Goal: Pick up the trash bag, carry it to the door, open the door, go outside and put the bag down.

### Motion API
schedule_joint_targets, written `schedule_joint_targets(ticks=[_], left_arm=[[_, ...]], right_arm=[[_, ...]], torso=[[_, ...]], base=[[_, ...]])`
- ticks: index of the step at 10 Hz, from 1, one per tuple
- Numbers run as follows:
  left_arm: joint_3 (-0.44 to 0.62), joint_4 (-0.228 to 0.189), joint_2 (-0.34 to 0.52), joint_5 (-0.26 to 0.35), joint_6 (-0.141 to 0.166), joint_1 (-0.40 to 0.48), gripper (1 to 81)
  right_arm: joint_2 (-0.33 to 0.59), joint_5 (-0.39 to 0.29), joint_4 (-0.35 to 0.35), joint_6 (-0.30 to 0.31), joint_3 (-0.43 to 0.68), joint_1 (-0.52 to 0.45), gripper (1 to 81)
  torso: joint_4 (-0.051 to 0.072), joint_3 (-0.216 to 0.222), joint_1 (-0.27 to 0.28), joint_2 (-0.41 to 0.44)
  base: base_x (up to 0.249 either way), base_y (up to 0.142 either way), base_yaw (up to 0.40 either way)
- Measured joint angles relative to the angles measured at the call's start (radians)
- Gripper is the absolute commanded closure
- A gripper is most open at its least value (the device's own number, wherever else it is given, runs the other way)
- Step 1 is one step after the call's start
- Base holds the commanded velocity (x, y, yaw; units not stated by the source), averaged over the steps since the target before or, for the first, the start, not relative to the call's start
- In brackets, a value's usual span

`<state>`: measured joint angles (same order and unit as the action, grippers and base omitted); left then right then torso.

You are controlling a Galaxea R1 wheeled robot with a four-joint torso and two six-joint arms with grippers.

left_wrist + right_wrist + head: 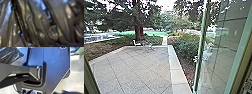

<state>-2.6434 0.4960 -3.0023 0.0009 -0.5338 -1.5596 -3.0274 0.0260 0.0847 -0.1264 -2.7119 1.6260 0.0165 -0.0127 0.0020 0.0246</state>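
I saw the trash bag, dark, shiny and creased, close against the left wrist camera and near the robot's body. Whether the left gripper was clamped on it, I couldn't tell, nor how the right gripper stood. The glass door was open on the robot's right. Ahead lay the paved patio, with a white chair near its far edge and bushes beside its pale border.

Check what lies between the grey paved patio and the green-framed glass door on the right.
In the head view, a pale stone border and brown planting bed with leafy green bushes lie between the patio and glass door.
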Motion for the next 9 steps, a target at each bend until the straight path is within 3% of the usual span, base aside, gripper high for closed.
schedule_joint_targets(ticks=[5,6,7,9], left_arm=[[-0.001,0.001,0.0,-0.001,0.0,0.001,81.1],[-0.002,0.001,0.003,-0.001,0.0,0.001,81.1],[-0.002,0.001,0.005,0.0,0.0,0.004,81.1],[-0.006,0.001,0.014,-0.007,0.0,0.01,81.1]], right_arm=[[-0.006,0.002,-0.003,0.0,0.001,-0.006,1.0],[-0.006,-0.002,-0.003,0.0,0.001,-0.002,1.0],[-0.006,-0.004,-0.003,0.0,0.001,0.004,1.0],[-0.016,0.0,-0.004,-0.001,0.008,-0.009,1.0]], torso=[[0.001,0.0,-0.003,0.001],[0.011,0.001,-0.003,0.002],[0.034,0.001,-0.003,0.002],[0.098,0.0,-0.002,0.001]], base=[[0.101,0.0,0.0],[0.091,0.0,0.0],[0.09,0.0,0.0],[0.09,0.0,0.0]])
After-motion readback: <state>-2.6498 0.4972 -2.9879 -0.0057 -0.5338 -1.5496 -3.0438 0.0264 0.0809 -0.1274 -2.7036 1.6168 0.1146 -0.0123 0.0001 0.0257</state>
